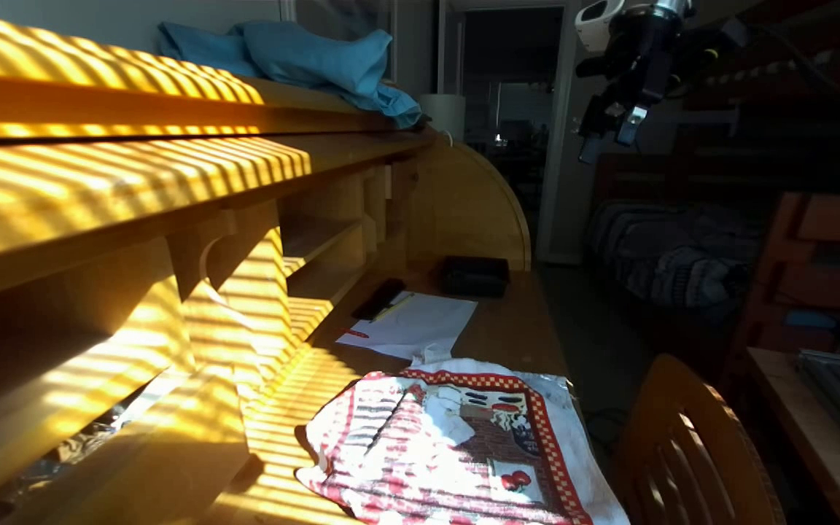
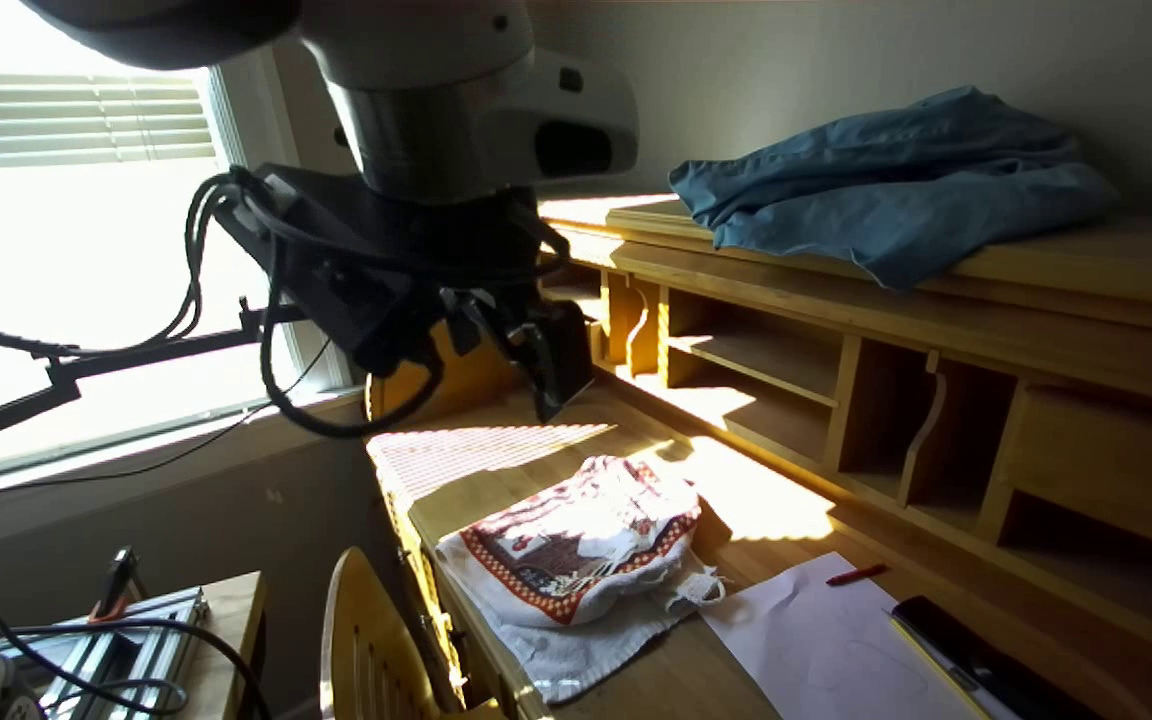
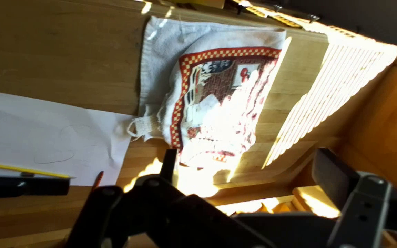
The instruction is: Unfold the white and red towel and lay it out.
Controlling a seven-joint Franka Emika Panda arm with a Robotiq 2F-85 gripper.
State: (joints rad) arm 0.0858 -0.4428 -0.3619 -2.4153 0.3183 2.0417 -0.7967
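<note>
The white and red towel [image 1: 551,430] lies folded and rumpled on the desk [image 3: 64,51], near its front edge. Its red checked border and printed picture face up, while a plain white layer spreads out beneath on one side, best seen in the wrist view on the towel [image 3: 215,53]. Strong sunlight washes out part of the print. Above the desk, clear of the towel [image 2: 526,600], hangs my gripper [image 1: 609,140]. In the wrist view the gripper [image 3: 246,151] has its fingers wide apart and nothing between them.
Beside the towel lies white paper [image 2: 816,640] with a red crayon [image 2: 856,575], a yellow pencil [image 3: 26,169] and a black object [image 3: 22,187]. Wooden shelves [image 2: 756,350] run along the back, with a blue cloth [image 2: 896,200] on top. A chair [image 1: 682,445] stands at the front edge.
</note>
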